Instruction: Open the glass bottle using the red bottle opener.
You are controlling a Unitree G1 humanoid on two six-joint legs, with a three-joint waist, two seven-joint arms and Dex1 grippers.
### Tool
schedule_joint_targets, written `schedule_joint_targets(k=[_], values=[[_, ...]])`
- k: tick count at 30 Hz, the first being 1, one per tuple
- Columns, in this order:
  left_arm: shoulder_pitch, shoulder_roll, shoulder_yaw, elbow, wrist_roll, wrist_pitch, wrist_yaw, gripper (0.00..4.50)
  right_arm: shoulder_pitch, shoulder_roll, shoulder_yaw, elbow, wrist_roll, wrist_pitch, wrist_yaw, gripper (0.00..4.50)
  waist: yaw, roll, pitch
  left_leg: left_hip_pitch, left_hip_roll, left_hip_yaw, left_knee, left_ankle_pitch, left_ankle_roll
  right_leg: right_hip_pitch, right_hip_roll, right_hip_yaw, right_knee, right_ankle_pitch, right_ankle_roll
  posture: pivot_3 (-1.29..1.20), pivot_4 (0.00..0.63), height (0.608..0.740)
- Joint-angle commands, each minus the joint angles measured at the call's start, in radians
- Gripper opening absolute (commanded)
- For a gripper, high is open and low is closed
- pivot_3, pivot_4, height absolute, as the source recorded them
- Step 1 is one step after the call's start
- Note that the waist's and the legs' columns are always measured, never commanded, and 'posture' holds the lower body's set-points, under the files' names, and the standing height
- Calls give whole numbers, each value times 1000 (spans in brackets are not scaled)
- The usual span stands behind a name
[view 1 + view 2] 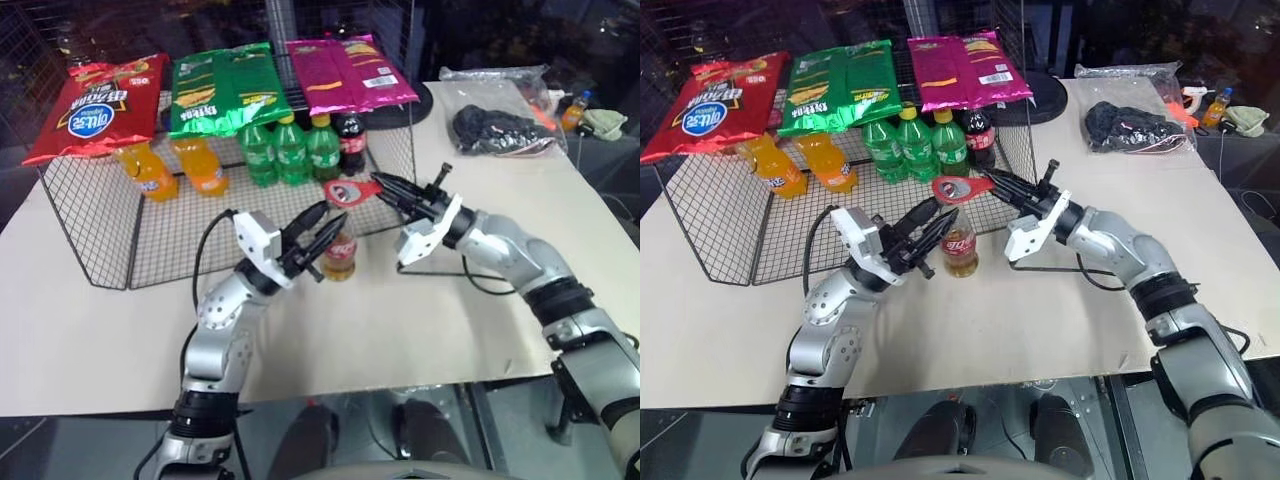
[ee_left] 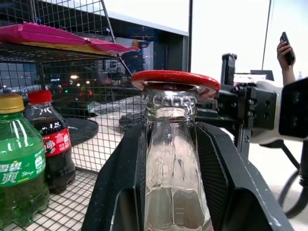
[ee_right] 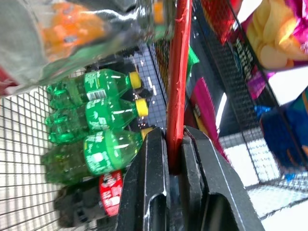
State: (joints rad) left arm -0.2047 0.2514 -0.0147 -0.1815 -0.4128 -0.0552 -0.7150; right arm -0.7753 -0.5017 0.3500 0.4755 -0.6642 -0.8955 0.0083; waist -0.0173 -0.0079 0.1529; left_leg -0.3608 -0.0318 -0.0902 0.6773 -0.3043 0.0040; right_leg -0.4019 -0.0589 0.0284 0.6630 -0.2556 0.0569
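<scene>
Both arms meet over the glass bottle (image 1: pixel 340 256) on the counter (image 1: pixel 420 320).
Left hand (image 1: pixel 322 232) grasps the clear ribbed bottle's body; right hand (image 1: pixel 388 190), angled in from the right, is clenched on the flat red bottle opener (image 1: pixel 350 191), ring over the mouth. Wire rack (image 1: pixel 130 230) with soda bottles (image 1: pixel 290 150) stands behind.

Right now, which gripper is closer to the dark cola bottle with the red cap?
Right. The right gripper, shut on the red bottle opener, sits just in front of the cola bottle. The left gripper is lower and nearer the robot, clasping the glass bottle.
</scene>
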Motion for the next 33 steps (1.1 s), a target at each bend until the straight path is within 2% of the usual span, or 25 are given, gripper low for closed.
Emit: schedule_joint_targets(k=[1,12,17,19,23,26,30,33], values=[[3,3,-21,16,22,10,1,1022,-14,-4,11,-7,-11,-21,4,0,0,0,0,0,0,0,0,0,0,0,0,0,0,0,0,0,150,740],[13,5,-16,9,16,15,4,1022,-4,17,-60,-36,62,17,-37,0,0,0,0,0,0,0,-1,0,0,0,0,0,-1,0,0,0,150,740],[14,6,-13,6,12,17,5,1022,24,60,-96,-15,220,70,26,0,0,0,0,0,1,0,-2,0,0,-1,0,0,-1,0,0,0,150,740],[16,7,-12,4,11,17,4,1022,56,102,-103,-20,365,122,109,0,0,-1,0,0,1,0,-2,0,0,-1,0,1,-1,0,0,0,150,740],[17,8,-13,2,11,18,2,1022,151,180,-98,-108,670,302,346,0,-1,0,0,0,2,0,-4,0,0,0,0,0,-2,0,0,0,150,740],[20,9,-12,-1,10,19,3,1022,240,215,-89,-263,889,557,517,0,0,0,1,0,2,0,-4,0,0,-1,-1,0,-3,0,0,0,150,740],[23,10,-13,-6,8,24,2,1022,312,222,-87,-450,1061,857,600,0,1,1,1,0,1,0,-5,0,1,-1,-1,0,-2,0,0,0,150,740],[22,11,-13,-6,8,27,2,1022,337,219,-92,-539,1131,1043,611,0,3,1,1,0,1,-1,-5,0,1,-1,-1,-1,-2,0,0,0,150,740]])
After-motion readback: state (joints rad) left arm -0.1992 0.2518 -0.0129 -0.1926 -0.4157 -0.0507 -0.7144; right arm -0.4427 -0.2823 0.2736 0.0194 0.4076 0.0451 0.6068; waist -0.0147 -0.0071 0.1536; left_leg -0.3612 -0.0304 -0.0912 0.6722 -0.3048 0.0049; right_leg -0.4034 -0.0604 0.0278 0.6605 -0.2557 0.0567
